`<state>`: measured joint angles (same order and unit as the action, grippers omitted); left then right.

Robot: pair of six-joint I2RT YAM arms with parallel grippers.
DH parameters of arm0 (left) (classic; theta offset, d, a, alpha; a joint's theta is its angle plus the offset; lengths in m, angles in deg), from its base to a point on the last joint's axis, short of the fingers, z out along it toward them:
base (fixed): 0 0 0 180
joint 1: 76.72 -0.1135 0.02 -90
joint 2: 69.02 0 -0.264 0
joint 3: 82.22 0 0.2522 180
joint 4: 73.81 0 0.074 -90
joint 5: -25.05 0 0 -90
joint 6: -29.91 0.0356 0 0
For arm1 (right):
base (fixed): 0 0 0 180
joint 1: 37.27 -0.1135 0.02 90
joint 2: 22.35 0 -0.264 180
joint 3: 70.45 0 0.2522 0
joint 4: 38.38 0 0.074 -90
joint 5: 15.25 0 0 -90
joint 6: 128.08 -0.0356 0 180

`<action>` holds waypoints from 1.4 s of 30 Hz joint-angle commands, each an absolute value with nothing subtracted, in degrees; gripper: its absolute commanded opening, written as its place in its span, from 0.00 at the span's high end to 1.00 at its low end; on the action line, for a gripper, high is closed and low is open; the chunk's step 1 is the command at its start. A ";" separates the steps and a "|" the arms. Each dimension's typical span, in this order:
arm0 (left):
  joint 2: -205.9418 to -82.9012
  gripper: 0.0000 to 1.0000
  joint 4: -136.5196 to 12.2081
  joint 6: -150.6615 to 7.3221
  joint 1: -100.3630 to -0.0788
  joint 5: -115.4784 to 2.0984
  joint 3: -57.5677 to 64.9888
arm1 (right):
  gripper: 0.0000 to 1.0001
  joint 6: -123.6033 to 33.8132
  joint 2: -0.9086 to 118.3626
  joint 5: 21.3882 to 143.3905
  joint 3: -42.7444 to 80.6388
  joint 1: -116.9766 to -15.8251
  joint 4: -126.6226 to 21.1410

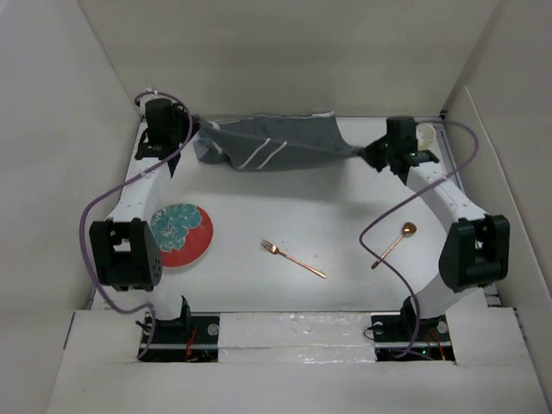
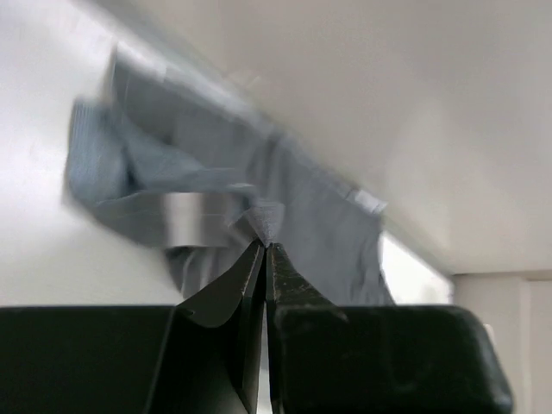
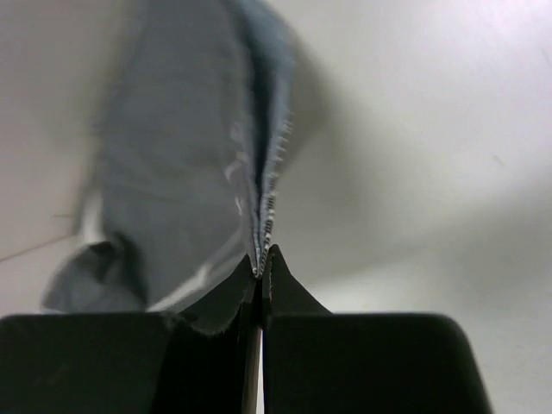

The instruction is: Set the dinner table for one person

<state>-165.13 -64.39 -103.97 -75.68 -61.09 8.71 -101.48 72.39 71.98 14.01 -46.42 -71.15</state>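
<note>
We've got the dinner table: big flat plain white top (wider than deep), lying level, matte, filling most of the space between the pale side walls.

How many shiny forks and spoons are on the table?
2. The fork lies near the middle; the spoon lies further right, beside the right arm. The placemat might hide more.

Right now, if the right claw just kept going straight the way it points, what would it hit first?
The grey striped placemat: the right gripper is shut on its edge, and the cloth stretches straight ahead of it. Past the cloth, depth is hard to judge.
</note>
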 commanded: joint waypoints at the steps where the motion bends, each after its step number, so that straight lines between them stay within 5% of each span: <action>1: -152.79 1.00 -63.24 -99.47 -74.45 -64.24 16.50 | 1.00 -91.36 59.86 63.60 25.82 -47.02 -73.75; 8: -141.97 1.00 -58.03 -98.15 -73.73 -65.65 28.56 | 1.00 -80.72 49.37 65.78 44.98 -48.17 -81.31; 17: -137.92 1.00 -56.71 -98.67 -73.73 -65.30 30.69 | 1.00 -75.35 51.64 71.75 60.46 -46.94 -88.35; 27: -150.90 1.00 -57.33 -98.59 -75.84 -61.44 27.59 | 1.00 -74.99 66.93 82.65 63.09 -41.49 -86.16; 36: -165.25 1.00 -53.46 -100.86 -78.12 -58.10 46.67 | 1.00 -81.31 90.12 91.53 93.94 -37.11 -90.82; 42: -161.58 1.00 -58.90 -106.06 -83.31 -52.21 39.41 | 1.00 -83.53 83.92 95.84 79.17 -35.34 -81.77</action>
